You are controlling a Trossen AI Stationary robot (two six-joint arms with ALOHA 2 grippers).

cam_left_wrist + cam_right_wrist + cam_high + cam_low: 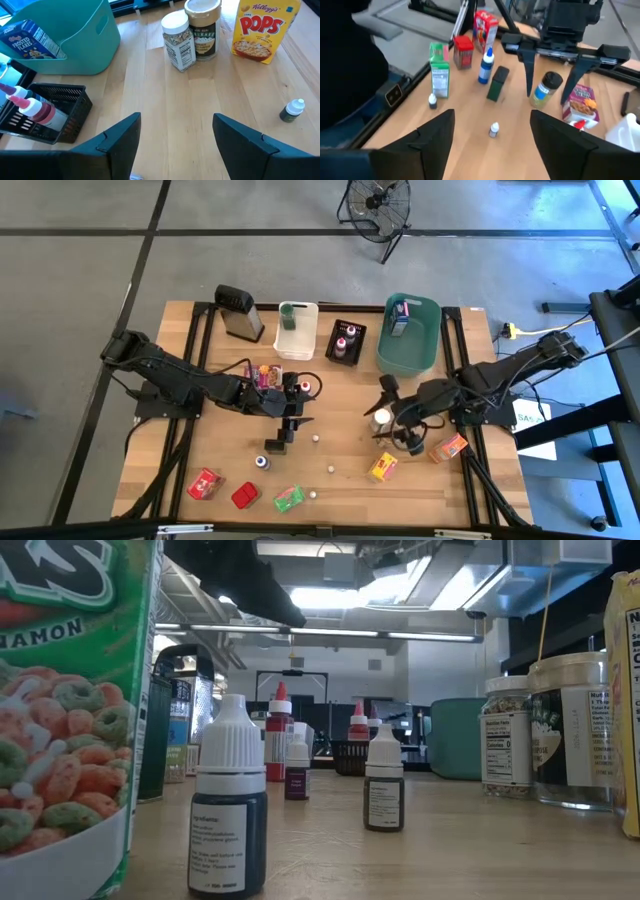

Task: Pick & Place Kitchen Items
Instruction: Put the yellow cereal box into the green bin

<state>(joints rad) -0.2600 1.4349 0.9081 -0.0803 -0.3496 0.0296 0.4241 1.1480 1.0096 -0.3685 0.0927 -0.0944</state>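
Kitchen items [290, 498] are scattered across the table [340, 430]; tiny bottles are hard to make out. Three packets are counted along the front. Left gripper [290, 415] and right gripper [398, 430] are held open, empty.

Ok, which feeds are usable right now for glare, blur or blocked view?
High view: even light, sharp, soft shadows under both arms. Low view: the cereal box fills the near left edge, out of focus, and the ceiling lights are blown out. Left wrist view: clear, with a faint sheen on the table. Right wrist view: slightly soft, and a dark shape covers its left side.
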